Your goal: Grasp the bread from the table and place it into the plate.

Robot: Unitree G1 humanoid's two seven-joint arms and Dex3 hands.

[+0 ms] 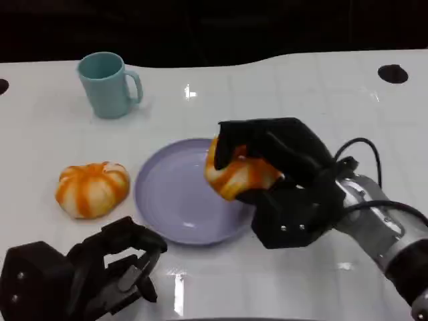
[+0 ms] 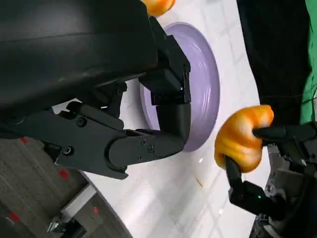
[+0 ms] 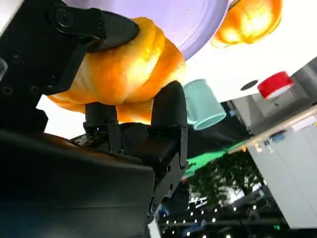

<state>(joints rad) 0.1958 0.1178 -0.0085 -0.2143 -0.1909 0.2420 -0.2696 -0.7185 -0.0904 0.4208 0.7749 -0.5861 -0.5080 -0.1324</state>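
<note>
Near the front left corner of the glossy white desk (image 1: 281, 87), the left hand (image 1: 100, 271) is idling with its fingers curled in on nothing. Just beyond it, a second bun (image 1: 91, 188), round and ridged with orange stripes, is lying beside the plate's left edge, and a smooth teal mug (image 1: 107, 83) is standing toward the far left. The shallow lilac plate (image 1: 175, 200) is sitting mid-desk. Over its right rim, the right hand (image 1: 284, 177) is gripping the bread (image 1: 237, 174), a soft, glazed, lobed roll, from above and below. Letting go here looks risky: the roll is hanging so close to the rim that it could tip off onto the desk, and a tight squeeze could dent it.
</note>
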